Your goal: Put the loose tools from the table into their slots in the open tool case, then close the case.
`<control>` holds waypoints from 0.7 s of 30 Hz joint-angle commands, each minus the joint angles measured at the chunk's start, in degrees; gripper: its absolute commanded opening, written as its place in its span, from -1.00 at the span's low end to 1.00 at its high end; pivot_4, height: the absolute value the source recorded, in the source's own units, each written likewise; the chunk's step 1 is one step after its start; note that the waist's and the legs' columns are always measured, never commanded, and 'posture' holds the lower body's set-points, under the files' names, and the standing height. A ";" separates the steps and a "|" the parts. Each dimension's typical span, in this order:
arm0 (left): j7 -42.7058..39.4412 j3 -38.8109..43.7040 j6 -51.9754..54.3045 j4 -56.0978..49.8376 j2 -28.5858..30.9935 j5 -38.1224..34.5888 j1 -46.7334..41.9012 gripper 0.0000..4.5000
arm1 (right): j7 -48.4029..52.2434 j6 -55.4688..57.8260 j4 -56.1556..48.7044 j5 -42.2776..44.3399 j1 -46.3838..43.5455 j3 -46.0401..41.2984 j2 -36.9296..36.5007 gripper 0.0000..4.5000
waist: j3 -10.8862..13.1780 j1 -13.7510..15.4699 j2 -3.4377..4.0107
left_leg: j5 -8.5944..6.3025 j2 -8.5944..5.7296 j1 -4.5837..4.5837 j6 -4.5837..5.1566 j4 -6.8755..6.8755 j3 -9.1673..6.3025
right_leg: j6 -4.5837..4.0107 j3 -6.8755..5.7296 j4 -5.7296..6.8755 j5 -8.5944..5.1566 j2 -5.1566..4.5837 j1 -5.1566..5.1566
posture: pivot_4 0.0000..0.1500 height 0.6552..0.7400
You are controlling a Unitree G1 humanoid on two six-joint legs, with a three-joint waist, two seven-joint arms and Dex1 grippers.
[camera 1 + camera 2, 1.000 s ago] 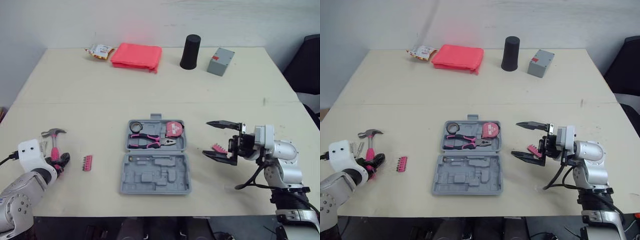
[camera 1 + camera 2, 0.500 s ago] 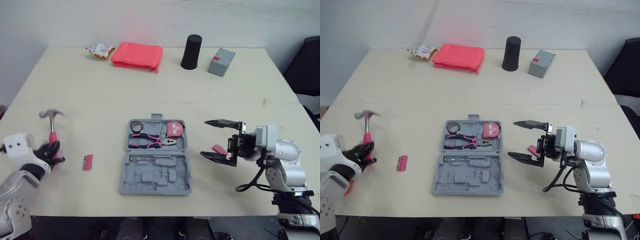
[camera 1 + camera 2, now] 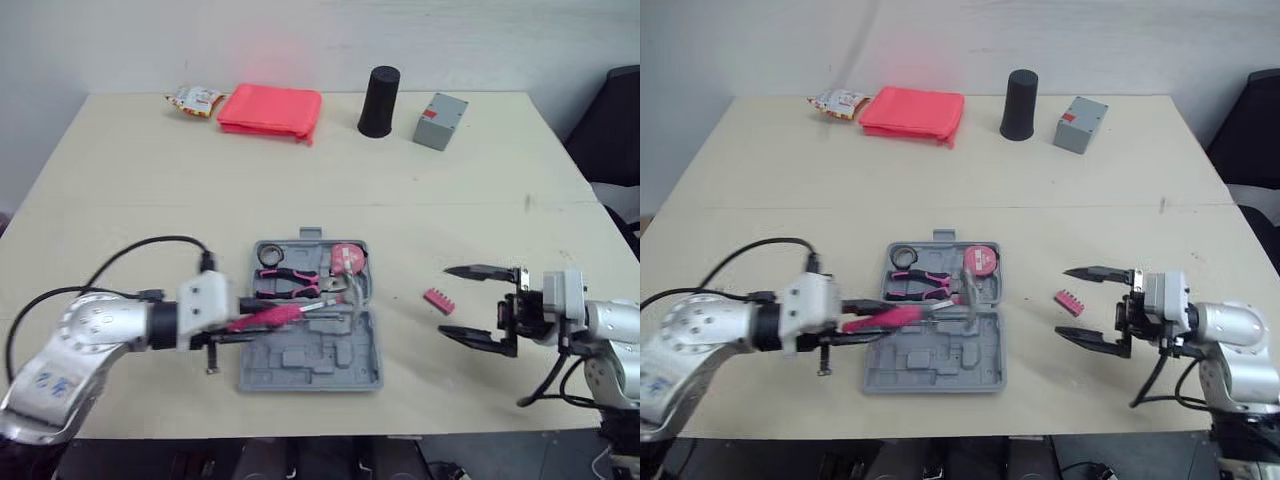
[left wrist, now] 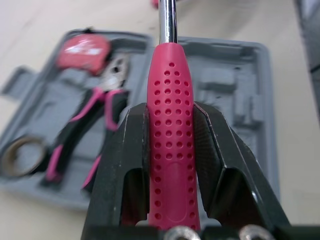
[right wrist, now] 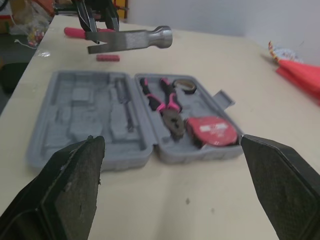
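1. Left gripper is clamped on the hammer by its pink handle. The head hangs over the open case near the pliers, and a careless descent could knock them loose.
2. Held far from the head, the hammer may swing or slip.
3. Right gripper, wide open and empty, hovers by the bits on the counter.

The hammer hangs across the tool case; open table surrounds it.

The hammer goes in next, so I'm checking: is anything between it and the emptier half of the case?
Nothing visible. The left gripper holds the hammer over the open case, and that half's slots lie bare but for one slim tool; pliers and tape measure sit in the other half.
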 commanded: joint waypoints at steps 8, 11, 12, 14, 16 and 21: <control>-2.43 -16.32 10.09 5.46 -0.36 9.18 -15.11 -0.75 | 2.17 -2.68 -0.29 1.57 8.59 -4.69 0.12 1.00 | 0.06 0.91 0.07 | 0.04 0.06 -0.01 0.00 0.13 -0.02 | 0.01 0.17 0.13 0.01 0.44 -0.02 | 1.00 1.00; -2.32 -17.90 11.14 7.14 -1.05 11.05 -16.82 -0.75 | 2.58 -4.04 0.47 1.64 9.94 -5.42 0.50 1.00 | 0.07 0.97 0.07 | 0.04 0.12 -0.04 0.00 0.16 0.02 | 0.01 0.22 0.15 0.01 0.51 -0.02 | 1.00 1.00; -2.44 -18.44 11.44 7.64 -1.14 11.57 -17.29 -0.75 | 2.59 -4.18 0.52 1.69 10.19 -5.56 0.59 1.00 | 0.07 1.00 0.07 | 0.04 0.13 -0.04 0.00 0.18 0.03 | 0.01 0.23 0.15 0.01 0.51 -0.02 | 1.00 1.00; -3.20 -19.15 11.64 7.91 -1.03 11.92 -17.67 -0.75 | 2.73 -4.36 0.36 1.74 10.65 -5.80 0.75 1.00 | 0.07 1.01 0.07 | 0.04 0.15 -0.04 0.00 0.27 0.03 | 0.01 0.24 0.14 0.01 0.51 -0.01 | 1.00 1.00; -4.44 -20.20 11.30 9.12 -2.60 11.42 -18.67 -0.75 | 3.03 -4.83 0.70 1.86 11.36 -6.05 0.93 1.00 | 0.07 1.20 0.07 | 0.04 0.21 -0.04 0.00 0.36 0.03 | 0.01 0.26 0.16 0.01 0.49 0.00 | 1.00 1.00; -4.82 -22.39 12.00 10.82 -3.32 14.10 -20.41 -0.75 | 3.43 -5.71 1.65 1.65 11.44 -5.84 1.11 1.00 | 0.07 1.49 0.07 | -0.02 0.35 -0.07 -0.06 0.52 0.02 | 0.00 0.33 0.18 0.01 0.51 0.01 | 1.00 1.00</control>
